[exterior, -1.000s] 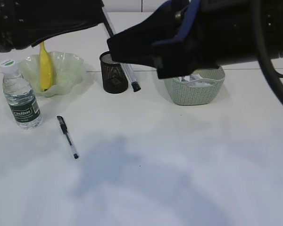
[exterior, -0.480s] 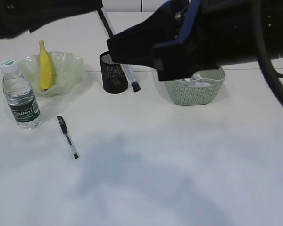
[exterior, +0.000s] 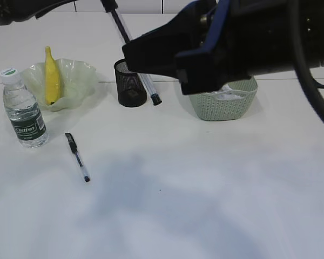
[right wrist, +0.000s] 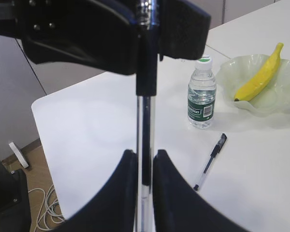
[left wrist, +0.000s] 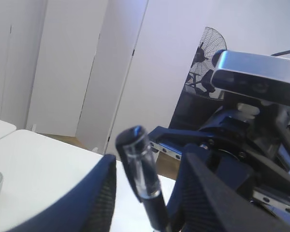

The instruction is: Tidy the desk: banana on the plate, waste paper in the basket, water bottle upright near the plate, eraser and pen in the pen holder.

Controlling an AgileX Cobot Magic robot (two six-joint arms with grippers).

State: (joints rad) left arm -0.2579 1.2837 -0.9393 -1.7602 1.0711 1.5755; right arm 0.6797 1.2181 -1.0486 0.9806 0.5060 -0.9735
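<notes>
At the far left of the exterior view the water bottle (exterior: 24, 110) stands upright just beside the plate (exterior: 81, 73), where the banana (exterior: 51, 75) lies, so those two look settled. A loose pen (exterior: 77, 157) lies flat on the surface (exterior: 205, 189) in the lower left, well apart from the pen holder (exterior: 130, 83). Above the holder a held pen (exterior: 146, 81) slants from the upper left of the frame down past the holder's right rim. The left claw (left wrist: 147, 162) stands about half open around its upper end, with a gap on either side. The right claw (right wrist: 145, 155) is pinched tight on its clear barrel lower down. The likely risk is a bad handover. If one claw pulls while the other grips off-axis, the pen may tilt, miss the narrow mouth, tip the light holder or drop and roll. On the right, the right arm's dark bulk hides part of the basket (exterior: 224, 108). Only a scrap of waste paper (exterior: 221, 93) shows. The eraser cannot be seen anywhere, and the holder's inside is too dark to read.
</notes>
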